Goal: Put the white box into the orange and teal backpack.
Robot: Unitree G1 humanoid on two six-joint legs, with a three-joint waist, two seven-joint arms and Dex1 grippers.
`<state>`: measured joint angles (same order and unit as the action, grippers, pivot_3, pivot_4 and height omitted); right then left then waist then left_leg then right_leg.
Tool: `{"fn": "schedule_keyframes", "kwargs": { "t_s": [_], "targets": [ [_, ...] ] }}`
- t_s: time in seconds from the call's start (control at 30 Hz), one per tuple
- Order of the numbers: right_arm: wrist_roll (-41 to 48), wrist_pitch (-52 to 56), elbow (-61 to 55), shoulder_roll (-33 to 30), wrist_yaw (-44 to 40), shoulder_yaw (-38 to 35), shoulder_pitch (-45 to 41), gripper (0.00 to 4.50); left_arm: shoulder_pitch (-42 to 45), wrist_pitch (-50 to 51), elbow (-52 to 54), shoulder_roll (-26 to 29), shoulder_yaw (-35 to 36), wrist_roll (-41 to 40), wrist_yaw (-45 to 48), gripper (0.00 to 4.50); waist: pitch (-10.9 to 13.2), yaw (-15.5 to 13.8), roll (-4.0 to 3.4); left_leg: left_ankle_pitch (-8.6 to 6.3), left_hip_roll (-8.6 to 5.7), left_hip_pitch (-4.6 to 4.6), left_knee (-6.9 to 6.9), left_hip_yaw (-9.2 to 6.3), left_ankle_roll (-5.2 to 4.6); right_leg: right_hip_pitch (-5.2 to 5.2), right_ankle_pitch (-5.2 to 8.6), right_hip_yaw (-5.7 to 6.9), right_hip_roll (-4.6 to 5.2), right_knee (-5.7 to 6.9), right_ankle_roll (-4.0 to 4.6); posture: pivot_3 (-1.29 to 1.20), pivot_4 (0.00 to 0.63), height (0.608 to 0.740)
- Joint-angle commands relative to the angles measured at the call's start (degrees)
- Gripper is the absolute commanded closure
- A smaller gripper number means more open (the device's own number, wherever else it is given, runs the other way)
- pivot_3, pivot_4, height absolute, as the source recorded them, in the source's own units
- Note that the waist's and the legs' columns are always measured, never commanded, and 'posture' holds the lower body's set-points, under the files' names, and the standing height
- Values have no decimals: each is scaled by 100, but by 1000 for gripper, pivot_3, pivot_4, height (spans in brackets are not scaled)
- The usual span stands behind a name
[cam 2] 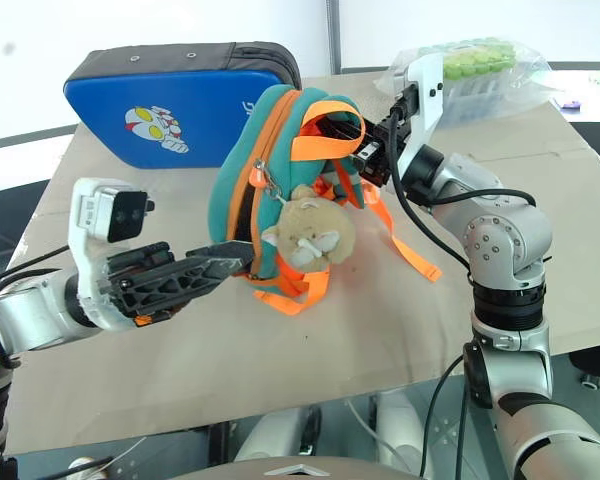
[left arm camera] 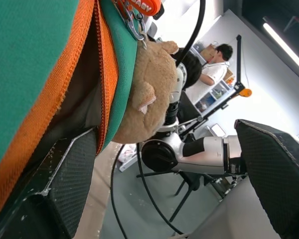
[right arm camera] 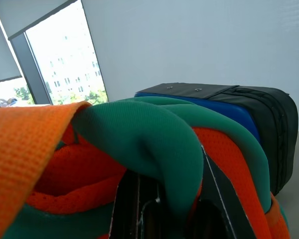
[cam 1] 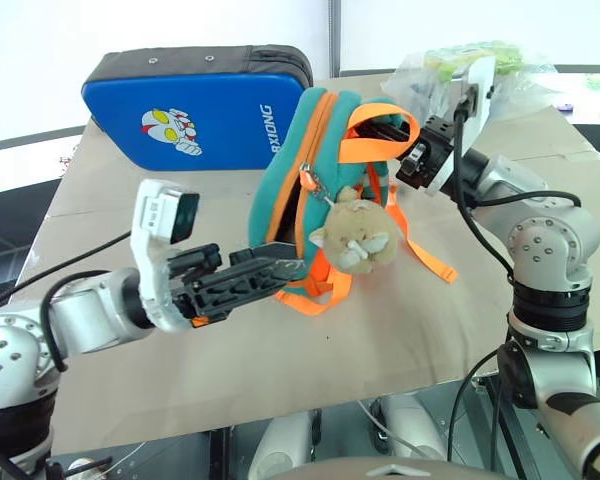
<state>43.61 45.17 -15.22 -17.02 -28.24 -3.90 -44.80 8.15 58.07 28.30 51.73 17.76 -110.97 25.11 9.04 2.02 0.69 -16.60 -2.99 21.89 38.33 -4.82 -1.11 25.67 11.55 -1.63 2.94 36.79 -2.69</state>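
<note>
right tool (cam 2: 365, 160): pinching backpack (cam 2: 265, 180) top fabric | left tool (cam 1: 270, 272): spread beside its zipper | backpack upright on surface (cam 1: 400, 340)

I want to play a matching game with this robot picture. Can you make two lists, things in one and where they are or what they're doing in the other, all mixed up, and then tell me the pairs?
Things:
1. plush toy
2. blue padded case
3. right gripper
4. left gripper

Places or states:
A. open, at the bottom of the backpack's zipper side
B. hanging from the zipper of the orange and teal backpack
C. shut on the backpack's top edge
D. standing behind the backpack on the table

Pairs: 1-B, 2-D, 3-C, 4-A
</note>
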Motion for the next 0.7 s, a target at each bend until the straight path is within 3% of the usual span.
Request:
{"fn": "schedule_keyframes", "kwargs": {
  "t_s": [0.03, 0.23, 0.5, 0.57, 0.7],
  "targets": [
    [124, -82, -360, 26, 25, -51, -152, 4500, 170, -139, -69, -154, 102, -203, 555, 26, 0, 4, -1, 0, 0, 0, 0, 0, 0, 0, 0, 0, 0, 0, 0, 0, 150, 740],
    [-95, -259, -158, 124, 269, -58, -266, 4500, -220, 527, -614, 300, 545, -203, 1578, 26, 3, 52, -5, 0, 3, -1, -1, 3, -1, 1, 0, 0, -25, 1, 0, 0, 150, 740],
    [-328, -468, 119, 261, 494, -175, -569, 4500, -570, 450, -580, 360, 578, -203, 1843, 26, 6, 17, -8, 0, 3, 1, -1, -1, -1, 1, 1, 3, -12, -1, 0, 0, 150, 740],
    [-334, -470, 130, 270, 491, -169, -574, 4500, -590, 418, -562, 414, 548, -203, 1707, 26, 6, 19, -8, 0, 3, 1, -1, 0, -1, 1, 1, 4, -10, -1, 0, 0, 150, 740],
    [-278, -438, 90, 303, 437, -119, -576, 4500, -305, 91, -490, 7, 105, -203, 885, 26, 7, 18, -10, 0, 3, 0, -2, 0, -1, 1, 0, 2, -4, -1, 0, 0, 150, 740]
  ]
}}
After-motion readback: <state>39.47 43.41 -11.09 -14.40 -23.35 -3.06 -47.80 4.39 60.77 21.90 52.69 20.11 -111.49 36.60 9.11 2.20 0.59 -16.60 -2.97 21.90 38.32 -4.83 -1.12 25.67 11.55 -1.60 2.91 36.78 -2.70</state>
